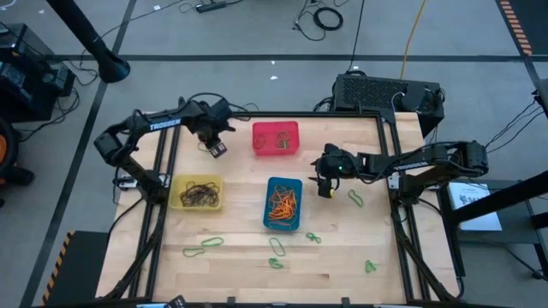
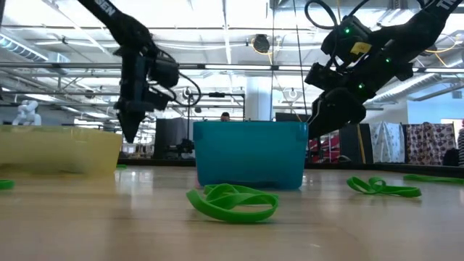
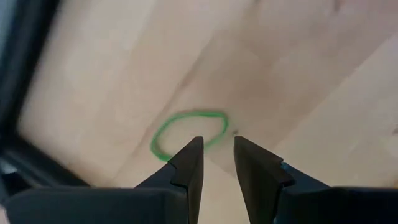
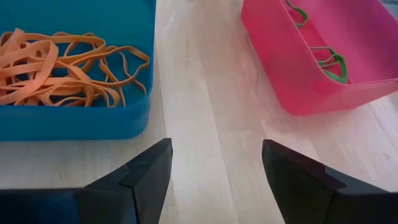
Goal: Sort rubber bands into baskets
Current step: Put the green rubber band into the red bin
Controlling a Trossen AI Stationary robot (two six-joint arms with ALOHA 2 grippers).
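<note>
The red basket [image 1: 276, 139] holds green rubber bands [image 4: 329, 62]. The blue basket [image 1: 284, 204] holds orange bands [image 4: 62, 65]. The yellow basket [image 1: 197, 192] holds dark bands. Several green bands lie loose on the table, one of them [image 1: 354, 198] near my right gripper. My left gripper [image 1: 215, 147] hangs left of the red basket, fingers a little apart and empty, pointing down over a single green band [image 3: 189, 130] that lies flat on the wood. My right gripper [image 1: 325, 184] is partly open and empty, to the right of the blue basket and above the table [image 4: 211, 124].
More green bands lie toward the near edge [image 1: 203, 248] [image 1: 278, 248] [image 1: 370, 267], and several show in the low view [image 2: 232, 201] [image 2: 383, 187]. A black box [image 1: 385, 92] stands beyond the far right corner. Bare wood lies between the blue and red baskets.
</note>
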